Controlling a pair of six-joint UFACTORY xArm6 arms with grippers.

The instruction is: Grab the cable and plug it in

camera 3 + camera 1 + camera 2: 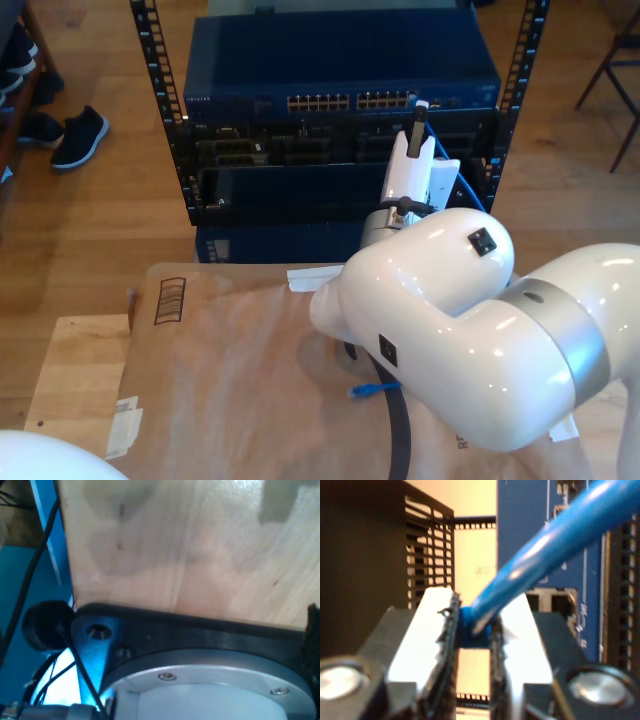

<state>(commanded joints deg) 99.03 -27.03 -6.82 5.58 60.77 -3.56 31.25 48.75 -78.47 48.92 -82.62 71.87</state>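
My second gripper [475, 617] is shut on the blue cable [555, 540], pinched just behind its plug end between the white fingers [435, 620]. The plug itself is hidden by the fingers. Beyond the jaws lies the blue network switch [520, 525], with two of its ports [552, 602] close by. In the exterior view my second gripper [418, 118] is raised to the switch [340, 60] near the right-hand port block. From there the cable [462, 185] hangs down on the exterior view's right, and its loose end [368, 388] lies on the table.
The switch sits in a black rack [155, 90] over darker units [290, 150]. A paper-covered table [230, 360] fills the foreground. Shoes [75, 135] lie on the floor at the exterior view's left. The first wrist view looks at a wooden board [190, 545] and a black base plate [200, 630].
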